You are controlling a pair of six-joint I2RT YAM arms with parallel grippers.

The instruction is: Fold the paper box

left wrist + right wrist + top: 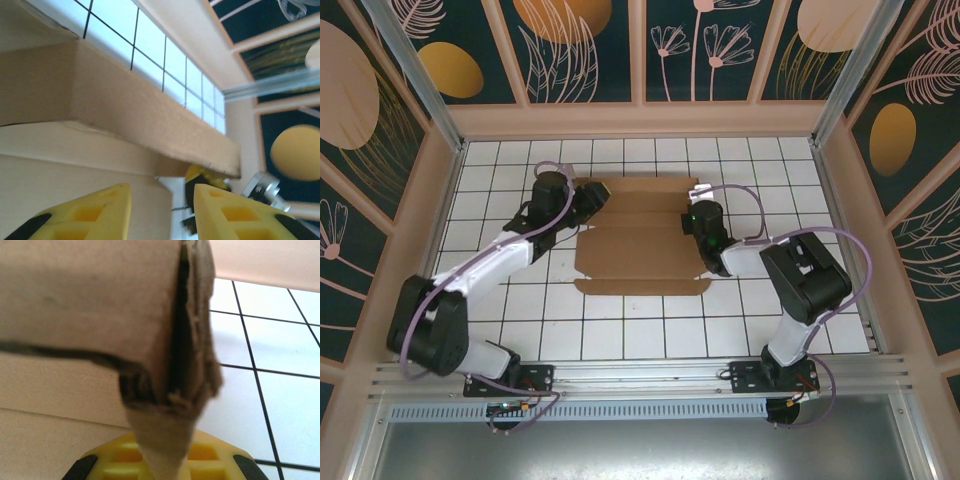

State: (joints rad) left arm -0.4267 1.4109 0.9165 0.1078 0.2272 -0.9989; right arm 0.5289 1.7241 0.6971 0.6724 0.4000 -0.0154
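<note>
paper box point(640, 250): matt brown cardbd, rough frayed edge; table point(620, 330): glossy wht tiles.

Tiled cell with painted walls.
White tiles point(620, 330) with dark grout spread below and beyond the left fingers point(90, 212). Teal panels point(590, 50) with peach leaves and orange ovals, framed in pale wood, rise past them. An aluminium rail point(640, 385) runs behind.

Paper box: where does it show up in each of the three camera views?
Top external: the paper box lies at the picture's centre.
Left wrist: the paper box crosses left and centre, one flap raised.
Right wrist: the paper box covers the upper left, close up.
Shared landmark: the white tiled table.
</note>
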